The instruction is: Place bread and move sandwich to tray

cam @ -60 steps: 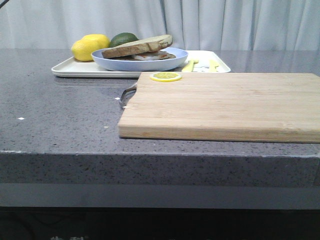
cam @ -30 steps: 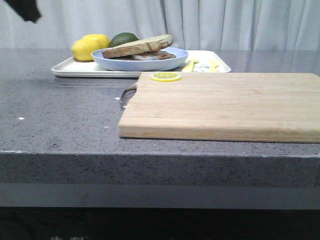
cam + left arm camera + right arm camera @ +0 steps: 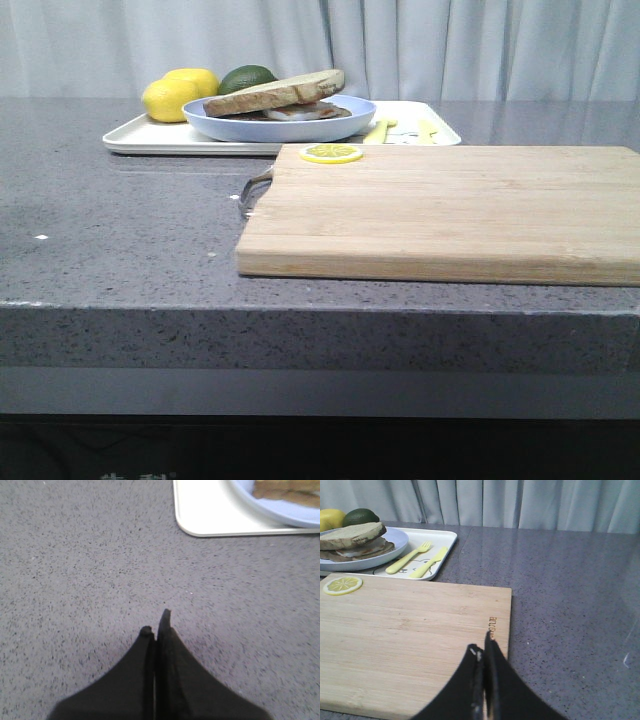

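Observation:
The bread (image 3: 278, 91) lies on top of the sandwich (image 3: 300, 110) in the light-blue plate (image 3: 280, 127), which stands on the white tray (image 3: 160, 137) at the back left. They also show in the right wrist view: bread (image 3: 351, 534), plate (image 3: 365, 560), tray (image 3: 442, 550). My left gripper (image 3: 156, 626) is shut and empty above bare counter, near the tray's corner (image 3: 200, 515). My right gripper (image 3: 482, 647) is shut and empty over the right end of the wooden cutting board (image 3: 410, 630). Neither gripper shows in the front view.
Two lemons (image 3: 180, 92) and a green avocado (image 3: 246, 77) sit on the tray behind the plate. A yellow fork (image 3: 409, 557) and knife (image 3: 429, 562) lie on the tray. A lemon slice (image 3: 332, 153) lies on the cutting board (image 3: 450, 210).
A dark arm part showed at the front view's top left corner half a second ago and is now out of that view. Nothing on the table has moved.

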Robot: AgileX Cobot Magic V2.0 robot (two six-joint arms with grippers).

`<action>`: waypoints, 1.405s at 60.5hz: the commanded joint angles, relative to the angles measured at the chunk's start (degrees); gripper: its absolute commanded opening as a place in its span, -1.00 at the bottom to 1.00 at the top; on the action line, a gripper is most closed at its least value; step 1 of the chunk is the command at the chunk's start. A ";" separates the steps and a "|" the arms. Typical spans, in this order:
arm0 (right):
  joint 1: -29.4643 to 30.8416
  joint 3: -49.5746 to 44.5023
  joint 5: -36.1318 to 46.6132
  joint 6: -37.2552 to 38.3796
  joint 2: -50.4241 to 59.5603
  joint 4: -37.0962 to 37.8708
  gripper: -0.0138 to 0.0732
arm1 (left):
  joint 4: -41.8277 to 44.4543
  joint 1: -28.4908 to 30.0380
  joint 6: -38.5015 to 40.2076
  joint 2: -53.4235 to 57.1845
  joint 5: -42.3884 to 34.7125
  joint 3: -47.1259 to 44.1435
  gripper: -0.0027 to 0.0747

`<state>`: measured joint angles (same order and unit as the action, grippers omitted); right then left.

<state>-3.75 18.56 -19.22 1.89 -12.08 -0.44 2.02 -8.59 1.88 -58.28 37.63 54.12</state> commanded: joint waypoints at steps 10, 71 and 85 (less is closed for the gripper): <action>0.21 1.50 4.00 -0.03 -0.40 -0.14 -0.84 | -0.35 0.08 0.77 27.22 -18.41 -17.63 -0.98; 0.21 1.50 4.00 -0.03 -0.40 -0.14 -0.84 | 0.46 0.08 0.77 40.59 -19.24 -24.34 -0.98; 0.21 1.50 4.00 -0.03 -0.40 -0.14 -0.84 | -1.54 4.29 0.77 49.76 -21.81 -32.33 -0.98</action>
<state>-3.75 18.56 -19.54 1.89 -12.08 -0.54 1.87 -5.99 2.15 -11.36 20.90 22.71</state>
